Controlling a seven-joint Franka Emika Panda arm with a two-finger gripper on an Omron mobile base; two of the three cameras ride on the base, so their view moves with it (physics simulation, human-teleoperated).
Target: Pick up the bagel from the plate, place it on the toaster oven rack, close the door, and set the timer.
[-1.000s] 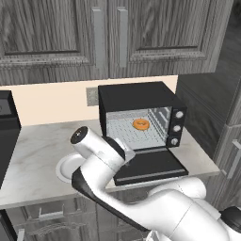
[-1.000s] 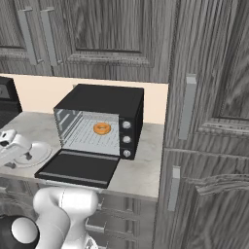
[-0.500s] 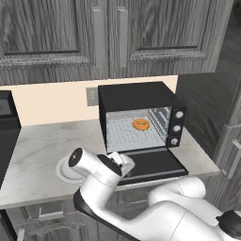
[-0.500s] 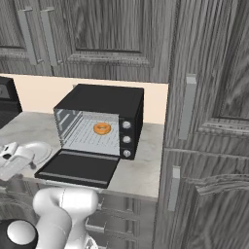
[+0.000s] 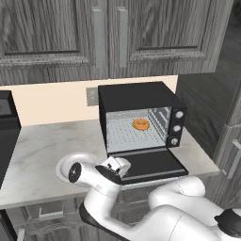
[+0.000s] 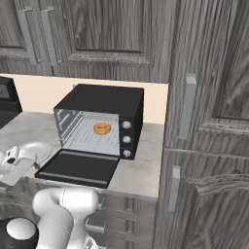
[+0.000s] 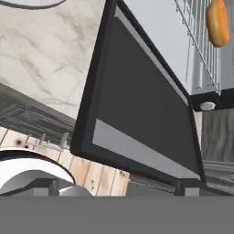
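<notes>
Bagel [image 5: 140, 124]: lies on the toaster oven rack [image 5: 134, 135], inside the black toaster oven [image 5: 136, 117], toward the back.
Door [image 5: 149, 166]: folded down flat in front of the toaster oven, its outer edge reaching past the counter [image 5: 37, 146] edge.
Plate [image 5: 67, 163]: on the counter, left of the toaster oven, partly behind the arm.
Gripper [image 5: 116, 165]: low at the counter's front edge, just left of the door; jaws spread wide, holding nothing.
</notes>
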